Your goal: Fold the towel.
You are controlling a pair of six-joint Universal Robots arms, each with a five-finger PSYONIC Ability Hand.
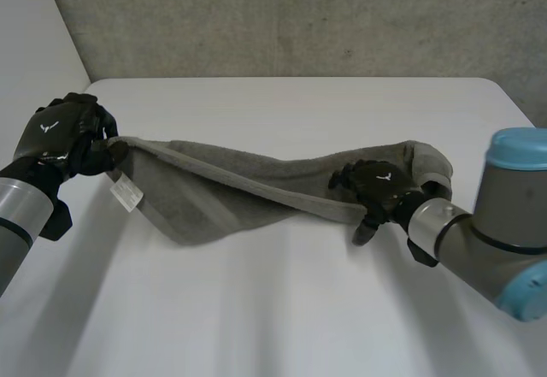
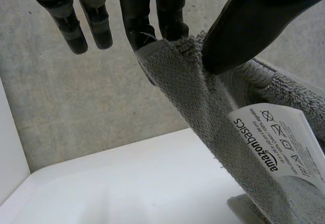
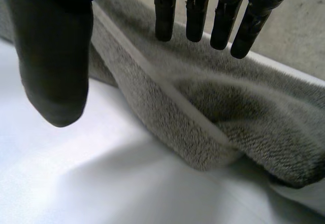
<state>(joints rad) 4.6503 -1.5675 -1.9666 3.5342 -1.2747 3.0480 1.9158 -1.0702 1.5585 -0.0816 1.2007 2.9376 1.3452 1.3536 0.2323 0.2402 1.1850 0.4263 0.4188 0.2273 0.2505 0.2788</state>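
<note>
**Head view.** Holding one corner of the grey towel (image 1: 256, 180) in the left hand (image 1: 64, 133) at the middle left of the frame, raised above the white table (image 1: 256, 309). Dangling a white label (image 1: 126, 194) just below that corner. Sagging from there across the centre of the frame toward the right hand (image 1: 380, 187) at the middle right, with the lower fold resting on the table. Bunching into a rolled end just behind the right hand, beside the right arm (image 1: 504, 232).

**Left wrist view.** Pinching the corner of the towel (image 2: 188, 92) between the thumb and two fingers of the left hand (image 2: 254, 16). Pointing the other fingers (image 2: 71, 26) straight, apart from the cloth. Displaying the printed label (image 2: 277, 137) just beneath the pinched corner, over the table (image 2: 127, 183).

**Right wrist view.** Spreading the right hand (image 3: 56, 56) wide, with the fingers (image 3: 223, 10) reaching straight out over the towel (image 3: 228, 112) and the thumb standing well apart. Gripping nothing. Leaving contact between fingertips and cloth undecidable. Lying as a thick rolled fold on the table (image 3: 76, 173), under and beyond the fingertips.
</note>
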